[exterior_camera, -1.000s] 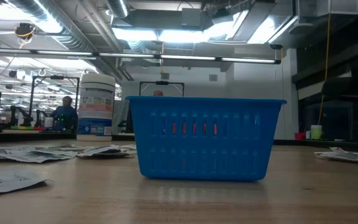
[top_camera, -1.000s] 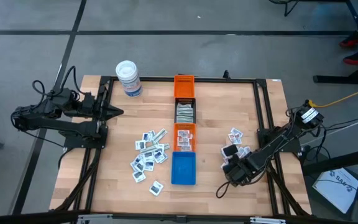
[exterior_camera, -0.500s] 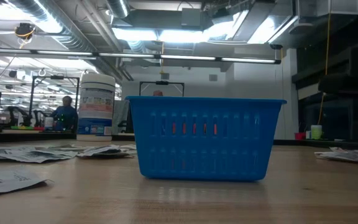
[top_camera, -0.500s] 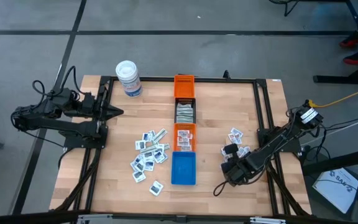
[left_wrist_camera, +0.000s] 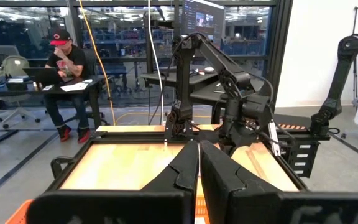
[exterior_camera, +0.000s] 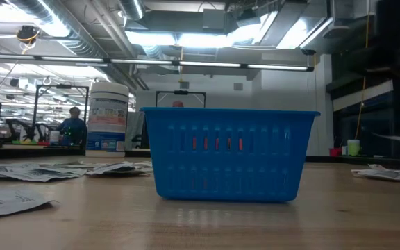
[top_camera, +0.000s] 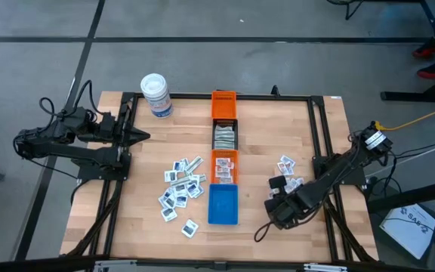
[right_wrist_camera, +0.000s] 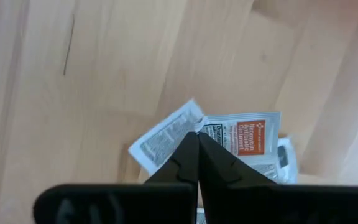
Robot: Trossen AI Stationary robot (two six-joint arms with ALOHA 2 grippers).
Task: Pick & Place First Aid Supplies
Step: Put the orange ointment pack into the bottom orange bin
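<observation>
My right end effector (right_wrist_camera: 197, 140) is closed, its tips pinching a white packet (right_wrist_camera: 166, 138) by the corner, above the small right-hand pile. The blue bin (top_camera: 223, 204) lies toward 9 o'clock of it. My left end effector (top_camera: 143, 136) waits closed, far off

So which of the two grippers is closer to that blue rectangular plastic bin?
The right gripper is nearer: it hangs just to the right of the blue rectangular plastic bin, shut on a small white packet. The left gripper waits farther off, up by the table's left edge.
</observation>
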